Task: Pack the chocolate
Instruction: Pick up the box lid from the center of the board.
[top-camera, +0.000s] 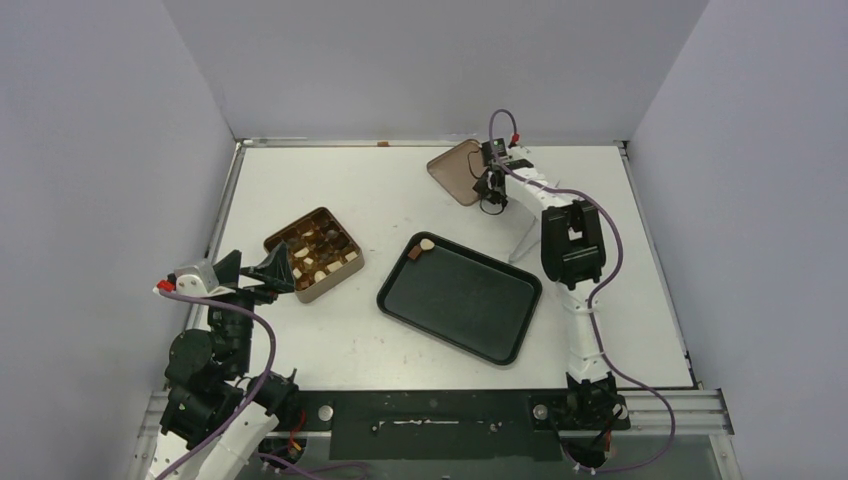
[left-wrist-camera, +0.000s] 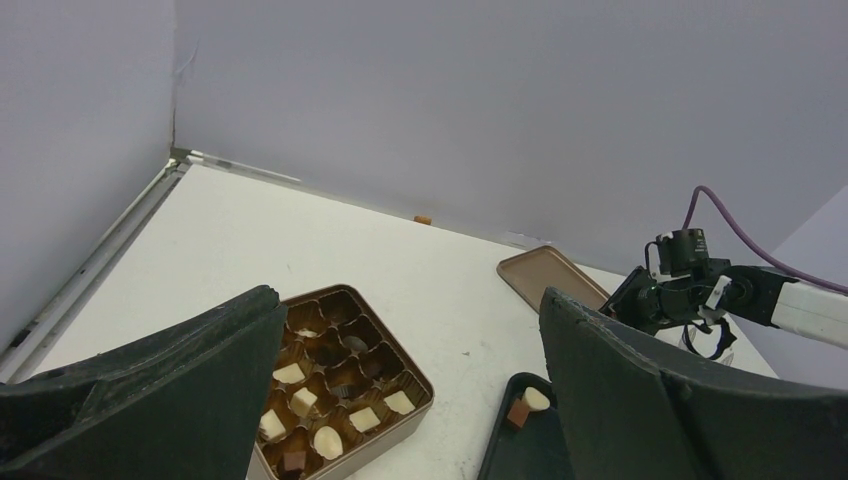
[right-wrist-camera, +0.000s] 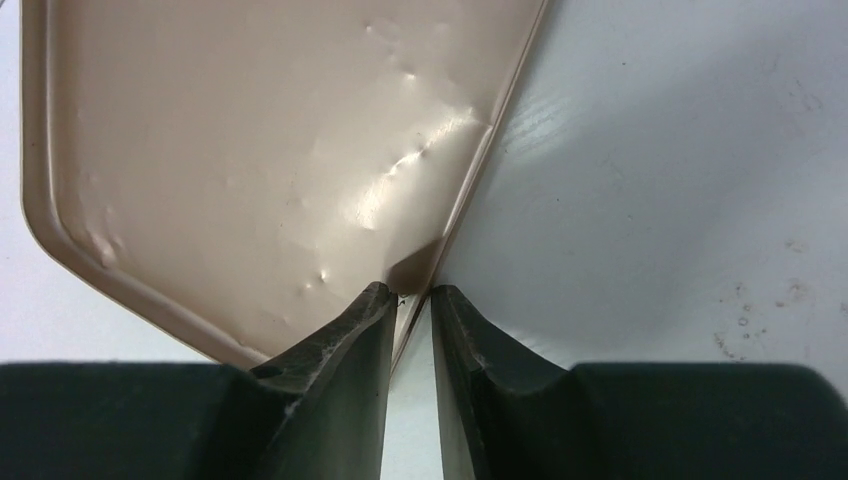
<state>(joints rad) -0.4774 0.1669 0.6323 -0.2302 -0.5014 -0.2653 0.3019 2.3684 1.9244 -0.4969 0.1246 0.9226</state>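
Lid work looks to be the step in hand: the right gripper (right-wrist-camera: 411, 292) stands at the far side of the table (top-camera: 350, 180) with its jaws narrow, astride one straight rim of the lid (right-wrist-camera: 250, 150), one finger inside the shallow hollow and one outside on the tabletop; whether they have bitten yet I cannot tell. A good grip would seat the pads low and square on that thin rim, since smooth sheet metal pinched at one edge will likely swing or slip, so the lift should be slow and level. Most of the chocolate (left-wrist-camera: 303, 400) sits in the cells of the tin (top-camera: 335, 283), but two pieces (top-camera: 420, 250) lie in a corner of the black tray (top-camera: 470, 310), so closing seems premature until they are packed. The left gripper (left-wrist-camera: 407, 293) hangs wide and empty just beside the tin. White matt tabletop, faintly scuffed, with plain grey walls (top-camera: 420, 60) on three sides
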